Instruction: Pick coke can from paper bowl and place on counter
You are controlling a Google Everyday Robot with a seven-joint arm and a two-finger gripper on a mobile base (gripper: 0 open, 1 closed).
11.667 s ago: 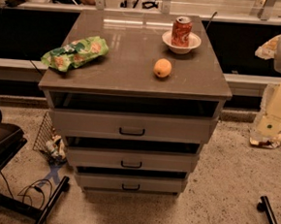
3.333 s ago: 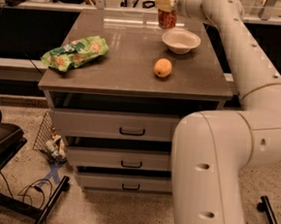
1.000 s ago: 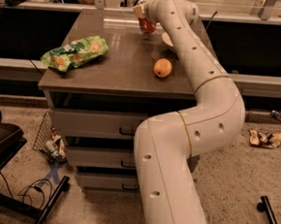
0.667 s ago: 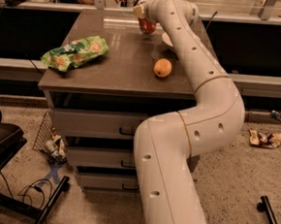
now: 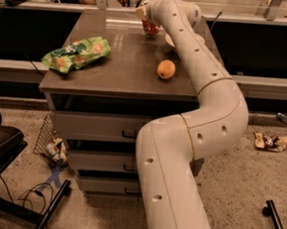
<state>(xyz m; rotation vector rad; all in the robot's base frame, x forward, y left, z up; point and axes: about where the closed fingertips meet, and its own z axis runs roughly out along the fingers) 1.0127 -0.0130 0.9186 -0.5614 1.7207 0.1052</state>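
The gripper (image 5: 144, 13) is hovering over the counter's (image 5: 122, 70) far edge, its fingers opening at the can (image 5: 151, 27). The can has left the bowl (image 5: 201, 40), now right of the fingers, and is sitting low; release is under way.

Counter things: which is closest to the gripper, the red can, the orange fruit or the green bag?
The red coke can, right at the gripper near the grey-brown counter's far edge; the round orange fruit and green bag lie farther away.
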